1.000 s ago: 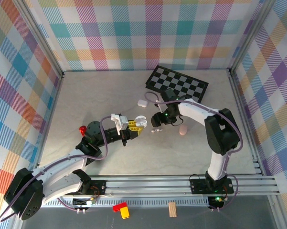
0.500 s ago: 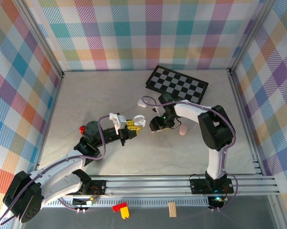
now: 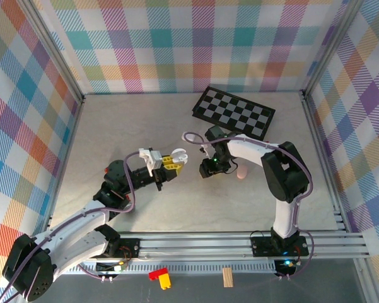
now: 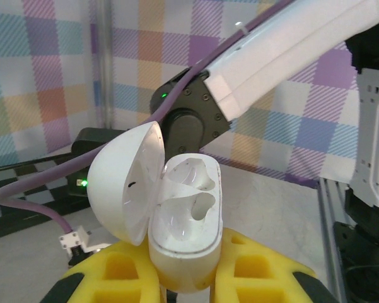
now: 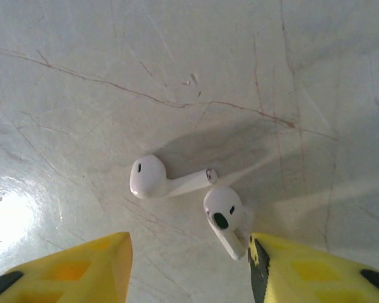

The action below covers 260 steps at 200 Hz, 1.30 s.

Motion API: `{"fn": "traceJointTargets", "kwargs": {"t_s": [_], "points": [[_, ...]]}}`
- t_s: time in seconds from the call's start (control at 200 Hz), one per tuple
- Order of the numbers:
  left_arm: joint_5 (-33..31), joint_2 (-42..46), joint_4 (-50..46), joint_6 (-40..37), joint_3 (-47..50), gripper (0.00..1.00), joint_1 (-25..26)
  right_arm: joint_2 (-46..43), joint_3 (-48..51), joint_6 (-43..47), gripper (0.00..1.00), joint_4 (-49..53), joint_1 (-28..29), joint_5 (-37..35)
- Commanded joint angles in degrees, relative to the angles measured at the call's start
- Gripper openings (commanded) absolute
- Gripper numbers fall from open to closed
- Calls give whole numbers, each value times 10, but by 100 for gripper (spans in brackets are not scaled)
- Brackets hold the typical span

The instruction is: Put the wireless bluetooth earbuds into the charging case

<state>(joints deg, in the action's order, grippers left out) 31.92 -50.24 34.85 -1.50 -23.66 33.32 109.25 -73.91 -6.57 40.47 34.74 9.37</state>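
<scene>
Earbuds (image 5: 170, 180), white and stemmed, lie before the right gripper (image 5: 188, 255), jaws parted; left gripper (image 4: 183, 268) clamps open case (image 4: 186, 214).

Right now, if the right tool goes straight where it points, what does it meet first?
Likely the white earbud low between the right tool's open fingers, then the table under it; a second earbud lies beside. Depth unclear.

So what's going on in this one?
The left pincer holds a white charging case upright, with its lid flipped open and both sockets empty. The right pincer hovers low over two white earbuds lying close together on the table. Its jaws are open and it is not yet gripping either one. No earbud is in the case yet.
</scene>
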Motion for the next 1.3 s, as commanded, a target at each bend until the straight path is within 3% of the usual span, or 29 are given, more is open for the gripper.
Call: {"fn": "traceJointTargets", "kwargs": {"t_s": [0.0,0.37,0.75,1.295], "points": [[-10,20,24,-8,22,0,-12,16,-53,13,48,68,17,-67],[-1,38,5,-21,42,0,-13,109,-178,40,41,187,43,-124],[0,41,-6,-28,40,0,-13,141,-208,48,30,210,42,-127],[9,34,-12,-26,33,0,-13,170,-226,38,27,203,43,-122]]}}
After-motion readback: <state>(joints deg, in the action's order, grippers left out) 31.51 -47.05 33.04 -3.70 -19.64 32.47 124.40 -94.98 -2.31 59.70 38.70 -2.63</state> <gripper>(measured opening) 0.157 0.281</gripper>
